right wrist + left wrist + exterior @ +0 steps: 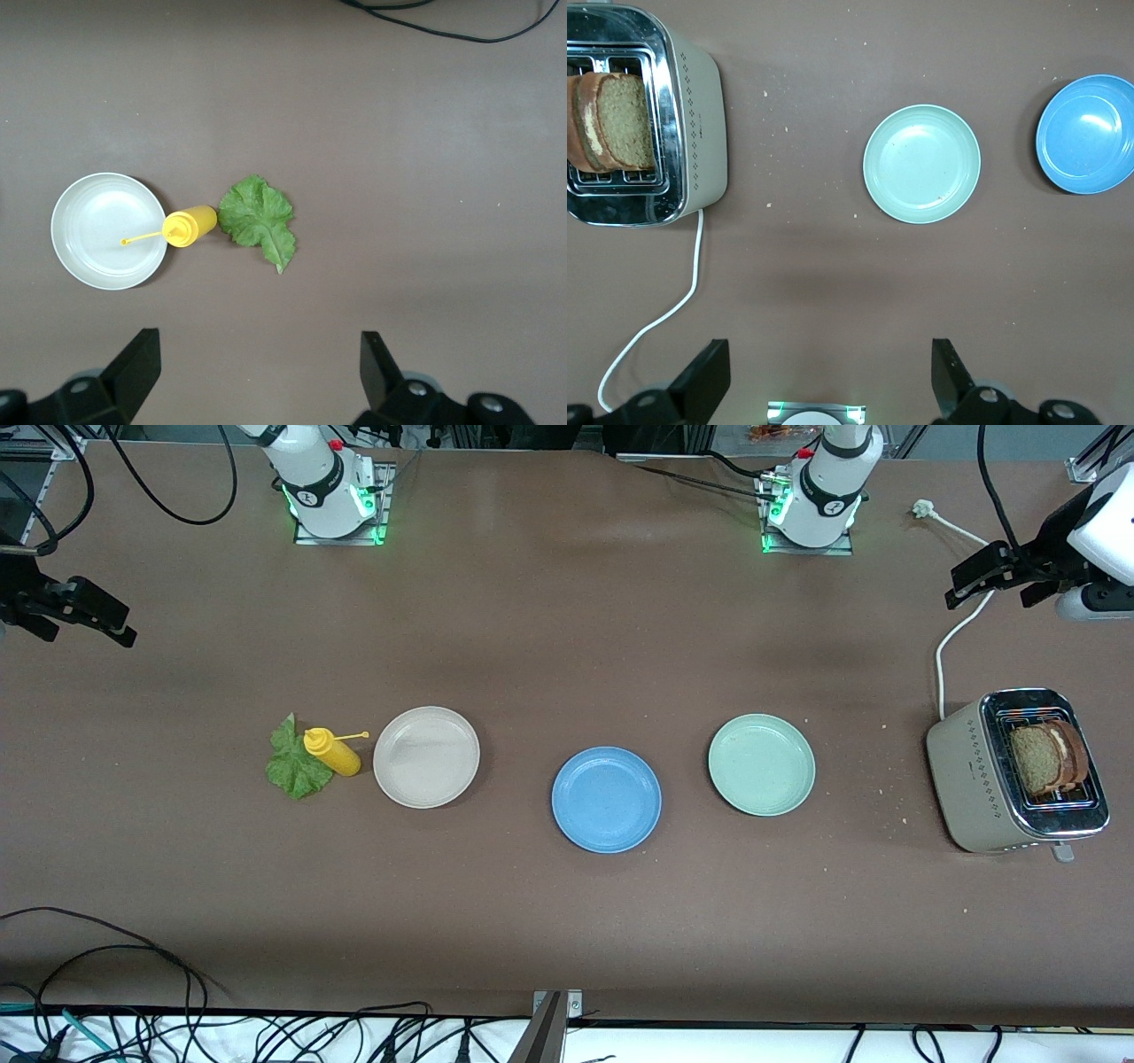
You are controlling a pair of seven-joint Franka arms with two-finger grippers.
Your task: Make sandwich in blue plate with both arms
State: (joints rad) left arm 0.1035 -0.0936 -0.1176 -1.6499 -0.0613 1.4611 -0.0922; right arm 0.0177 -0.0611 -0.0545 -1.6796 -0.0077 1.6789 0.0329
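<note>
The blue plate lies bare at the table's middle, also seen in the left wrist view. The sandwich's parts lie apart. Two brown bread slices stand in the toaster at the left arm's end, shown too as bread slices in the left wrist view. A green lettuce leaf lies flat on the table toward the right arm's end, also seen as lettuce. My left gripper hangs open over the toaster's cable. Open as well, my right gripper hovers over bare table at the right arm's end.
A yellow squeeze bottle lies on its side, overlapping the lettuce's edge, its nozzle toward the cream plate. A mint-green plate sits between the blue plate and the toaster. The white toaster cable runs toward the left arm's base.
</note>
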